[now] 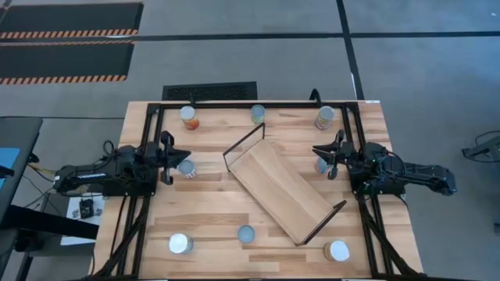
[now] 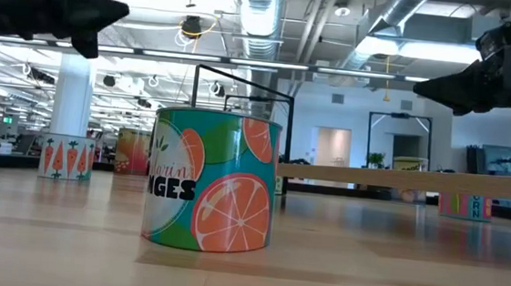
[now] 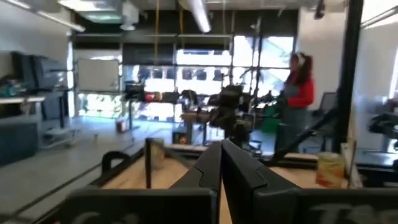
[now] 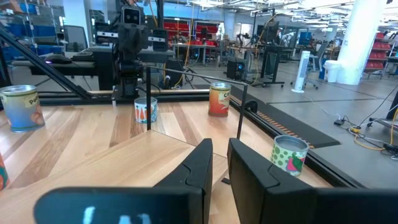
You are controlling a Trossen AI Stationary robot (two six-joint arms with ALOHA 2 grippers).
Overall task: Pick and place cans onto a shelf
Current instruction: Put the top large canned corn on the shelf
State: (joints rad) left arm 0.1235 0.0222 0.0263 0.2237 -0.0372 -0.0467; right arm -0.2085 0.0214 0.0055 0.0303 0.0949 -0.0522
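The shelf [image 1: 283,189], a pale-wood board with black wire frames at its ends, lies diagonally on the table's middle. Several cans stand upright around it: three along the far edge [image 1: 188,117] [image 1: 258,114] [image 1: 325,117], three near the near edge [image 1: 180,243] [image 1: 246,233] [image 1: 337,250]. My left gripper [image 1: 186,154] is shut and empty, raised beside a carrot-label can [image 1: 186,168]. My right gripper [image 1: 318,150] is slightly open and empty, with only a narrow slit between its fingers [image 4: 219,163], raised beside another can [image 1: 321,165]. The orange-label can [image 2: 211,181] fills the low view.
Black frame rails [image 1: 148,148] [image 1: 355,140] run along both sides of the slatted tabletop. Bare wood lies between the shelf and each gripper. A person in red [image 3: 300,81] stands in the room beyond the table.
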